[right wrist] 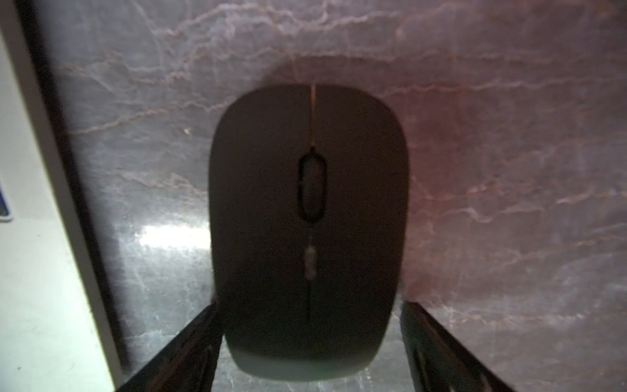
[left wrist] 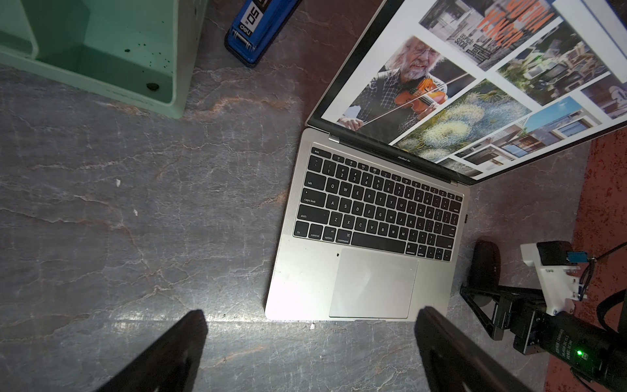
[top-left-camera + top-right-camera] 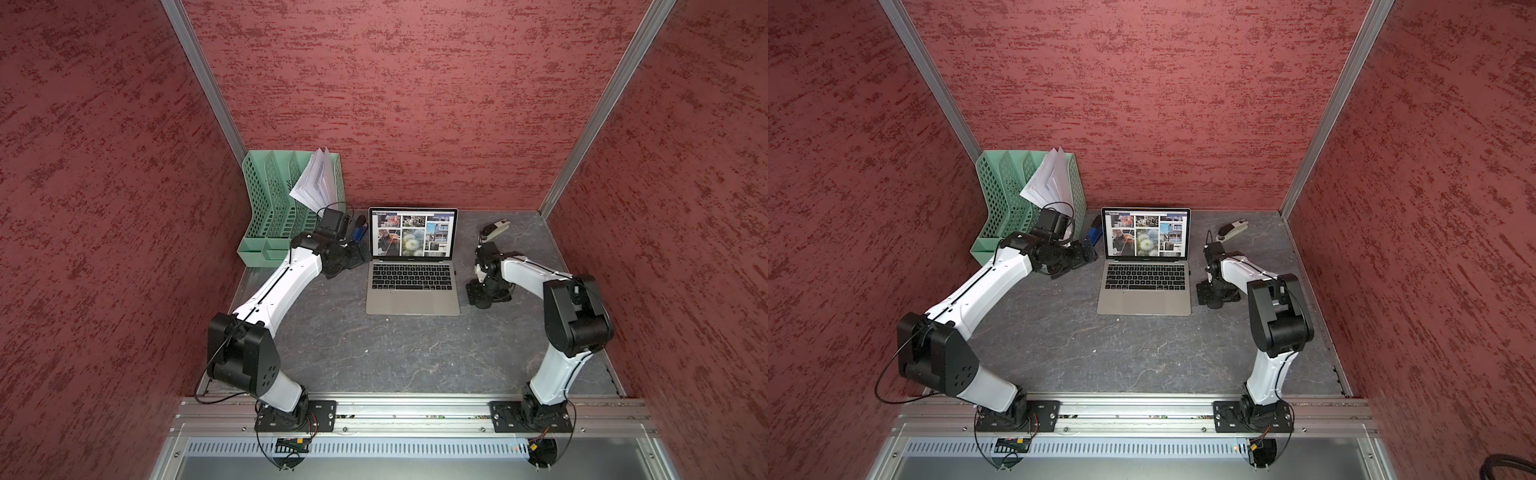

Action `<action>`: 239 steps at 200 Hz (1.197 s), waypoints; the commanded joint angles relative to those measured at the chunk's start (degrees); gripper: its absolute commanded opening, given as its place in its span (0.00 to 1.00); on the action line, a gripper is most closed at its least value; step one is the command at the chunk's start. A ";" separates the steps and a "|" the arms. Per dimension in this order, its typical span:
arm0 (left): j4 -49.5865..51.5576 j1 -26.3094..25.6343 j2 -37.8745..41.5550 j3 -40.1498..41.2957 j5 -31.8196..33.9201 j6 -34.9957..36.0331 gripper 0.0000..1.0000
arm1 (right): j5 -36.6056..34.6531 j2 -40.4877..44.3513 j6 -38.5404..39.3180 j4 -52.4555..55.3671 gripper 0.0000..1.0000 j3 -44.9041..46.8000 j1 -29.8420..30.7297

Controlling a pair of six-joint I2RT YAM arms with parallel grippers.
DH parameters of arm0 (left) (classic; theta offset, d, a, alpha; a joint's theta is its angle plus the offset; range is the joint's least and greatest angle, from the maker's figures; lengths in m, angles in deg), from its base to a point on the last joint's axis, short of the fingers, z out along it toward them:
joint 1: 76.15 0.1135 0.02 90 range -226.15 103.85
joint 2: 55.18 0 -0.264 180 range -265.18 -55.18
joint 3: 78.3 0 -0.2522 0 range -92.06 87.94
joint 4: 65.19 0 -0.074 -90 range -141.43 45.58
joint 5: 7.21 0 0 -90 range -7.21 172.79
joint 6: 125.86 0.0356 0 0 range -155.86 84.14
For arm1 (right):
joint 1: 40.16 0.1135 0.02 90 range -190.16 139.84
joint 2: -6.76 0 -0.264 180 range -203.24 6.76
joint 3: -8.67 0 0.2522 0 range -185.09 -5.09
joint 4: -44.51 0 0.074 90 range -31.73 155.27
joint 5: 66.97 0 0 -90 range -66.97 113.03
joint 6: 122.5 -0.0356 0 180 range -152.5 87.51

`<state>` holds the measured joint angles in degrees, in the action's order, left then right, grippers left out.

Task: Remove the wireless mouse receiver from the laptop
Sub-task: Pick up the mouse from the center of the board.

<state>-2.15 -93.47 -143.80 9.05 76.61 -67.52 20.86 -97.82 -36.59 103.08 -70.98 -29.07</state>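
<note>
Top views: laptop [image 3: 386, 301] open on surface [image 3: 374, 353]. Wireless mouse receiver [image 3: 454, 273], tiny dark stub, protrudes from laptop's right edge at keyboard level.

Left wrist: left gripper [image 2: 312, 314] jaws wide, empty, left of laptop. Receiver [image 2: 466, 218] visible.

Right wrist: right gripper [image 1: 312, 305] jaws wide astride mouse [image 1: 308, 203], not visibly clamped.

Handling, judged: light, rigid, slick, friction-seated. Pinch exposed flats, pull straight right.
</note>
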 commanded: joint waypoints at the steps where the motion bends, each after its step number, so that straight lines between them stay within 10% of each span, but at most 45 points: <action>1: -0.40 -0.08 -0.02 -1.09 -0.59 0.02 1.00 | -0.97 0.87 -0.73 -2.01 0.85 0.13 0.05; 146: -0.63 -0.49 -0.52 -1.44 -1.42 -0.06 1.00 | 0.52 1.83 -2.25 -2.37 0.77 1.77 0.06; 239: -0.58 -0.57 -0.57 -1.44 -1.43 0.10 1.00 | 0.70 0.57 -1.79 -2.63 0.48 1.11 0.00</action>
<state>-2.17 -93.84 -143.80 8.96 75.32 -67.52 21.27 -97.29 -38.21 101.27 -70.01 -29.07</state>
